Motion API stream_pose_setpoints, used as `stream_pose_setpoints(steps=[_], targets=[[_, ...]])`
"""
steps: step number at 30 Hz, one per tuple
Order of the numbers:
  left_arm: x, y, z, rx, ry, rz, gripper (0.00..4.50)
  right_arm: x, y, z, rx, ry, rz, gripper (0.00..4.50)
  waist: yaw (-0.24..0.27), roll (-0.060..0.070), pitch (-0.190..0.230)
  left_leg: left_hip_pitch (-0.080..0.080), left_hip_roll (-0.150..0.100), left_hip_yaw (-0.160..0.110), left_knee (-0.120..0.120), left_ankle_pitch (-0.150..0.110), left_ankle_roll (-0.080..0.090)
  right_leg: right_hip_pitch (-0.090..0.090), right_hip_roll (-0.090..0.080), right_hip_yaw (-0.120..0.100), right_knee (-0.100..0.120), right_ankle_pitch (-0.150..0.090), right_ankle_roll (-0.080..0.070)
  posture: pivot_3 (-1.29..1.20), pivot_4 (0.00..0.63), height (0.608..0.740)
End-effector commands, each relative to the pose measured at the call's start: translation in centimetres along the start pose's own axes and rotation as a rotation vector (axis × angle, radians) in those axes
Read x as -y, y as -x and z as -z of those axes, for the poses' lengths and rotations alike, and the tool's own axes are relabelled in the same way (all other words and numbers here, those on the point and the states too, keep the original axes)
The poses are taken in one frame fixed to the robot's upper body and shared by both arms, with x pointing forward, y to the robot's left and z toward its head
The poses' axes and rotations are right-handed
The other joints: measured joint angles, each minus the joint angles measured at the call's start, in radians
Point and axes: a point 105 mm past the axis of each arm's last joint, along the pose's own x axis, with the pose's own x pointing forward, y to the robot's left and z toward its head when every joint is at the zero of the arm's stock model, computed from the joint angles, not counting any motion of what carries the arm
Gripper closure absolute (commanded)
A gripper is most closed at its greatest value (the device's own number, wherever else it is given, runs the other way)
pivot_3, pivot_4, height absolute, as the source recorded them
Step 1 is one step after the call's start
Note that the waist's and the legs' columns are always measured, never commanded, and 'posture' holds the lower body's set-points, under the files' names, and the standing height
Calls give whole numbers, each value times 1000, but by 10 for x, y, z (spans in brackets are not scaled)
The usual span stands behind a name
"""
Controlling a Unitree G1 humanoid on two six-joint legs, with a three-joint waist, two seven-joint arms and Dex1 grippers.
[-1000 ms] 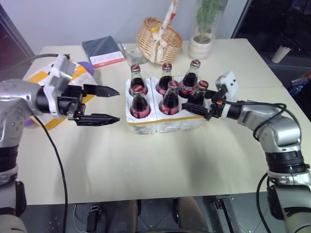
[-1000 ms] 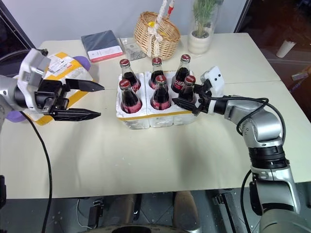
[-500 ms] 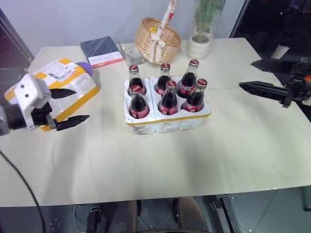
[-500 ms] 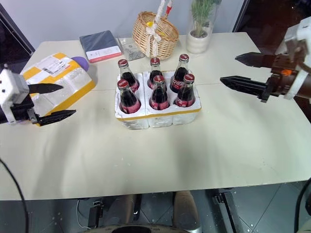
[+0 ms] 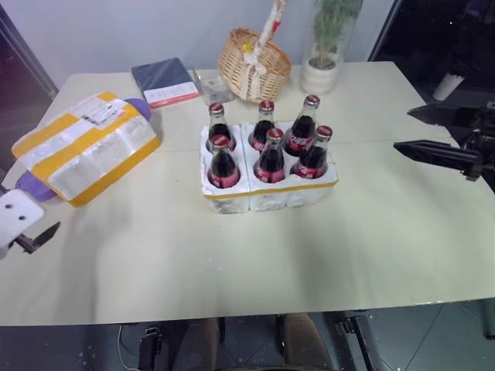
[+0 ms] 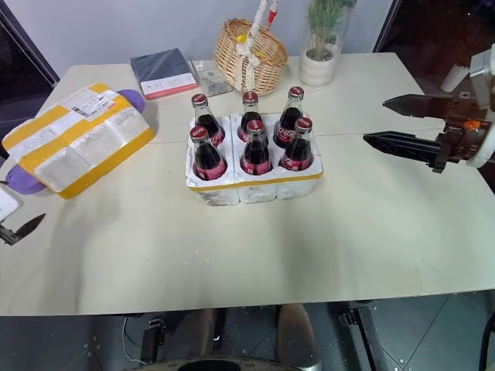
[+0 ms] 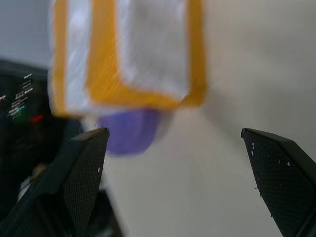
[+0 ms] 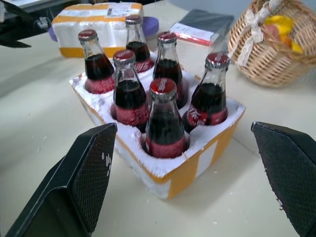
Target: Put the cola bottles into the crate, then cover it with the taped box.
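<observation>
Now the left gripper has swung out to the table's near left edge, close by the near end of the box it was hovering beside a second ago; its jaws stand wide apart and hold nothing, and from the wrist the box and the purple thing under its end fill the space ahead of the fingers. That box lies tilted on the left part of the table, where it lay before, with its white label turned up. At the middle, the crate has kept its place, and all six bottles stand upright in its wells, three behind and three in front. Behind them, a dark notebook, a wicker basket and a potted plant line the far edge. On the right, the right gripper, which was at the nearest bottle a second ago, has drawn back and up toward the table's right side, well apart from the crate, jaws spread and empty.
</observation>
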Motion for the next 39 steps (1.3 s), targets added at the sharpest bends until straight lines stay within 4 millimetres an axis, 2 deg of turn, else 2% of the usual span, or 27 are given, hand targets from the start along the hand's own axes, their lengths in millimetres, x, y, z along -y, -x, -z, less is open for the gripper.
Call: stream_pose_setpoints(steps=[1,6,12,15,25,31,35,38,39], targets=[[-7,-14,11,-41,-42,-126,0,-5,2,-14,38,48,-8,27,2,0,0,0,0,0,0,0,0,0,0,0,0,0,0,0,150,740],[-11,-43,19,-59,-91,-209,0,-8,4,-15,42,46,-4,27,6,0,0,0,0,0,0,0,0,0,0,0,0,2,4,0,150,740],[-16,-64,27,-95,-119,-253,0,-13,9,-15,40,51,15,27,14,0,0,0,0,0,0,0,0,-1,0,0,1,2,4,0,150,740],[-13,-77,29,-103,-120,-246,0,-22,11,-20,34,66,-14,27,21,0,0,0,0,0,0,0,0,-1,0,0,1,2,4,0,150,740],[1,-116,16,-71,-145,-218,0,-55,12,-25,14,86,-149,27,23,-1,-1,0,-1,0,1,0,0,0,0,0,2,2,4,0,150,740],[4,-125,15,-76,-152,-213,0,-55,7,-24,22,85,-145,27,23,-1,-1,0,-1,0,1,0,0,0,0,0,2,3,5,0,150,740],[-1,-126,20,-101,-133,-230,1846,-49,8,-25,30,86,-120,0,23,-2,-1,0,-1,0,1,0,0,0,0,0,3,3,5,0,150,740],[-6,-126,21,-110,-128,-250,3403,-45,9,-24,28,92,-98,0,23,-1,-2,1,-1,0,1,0,0,0,0,0,3,3,5,0,150,740],[-7,-126,21,-112,-128,-253,3743,-44,9,-24,27,94,-94,0,23,-1,-2,1,-1,0,1,0,0,1,0,0,3,3,5,0,150,740]])
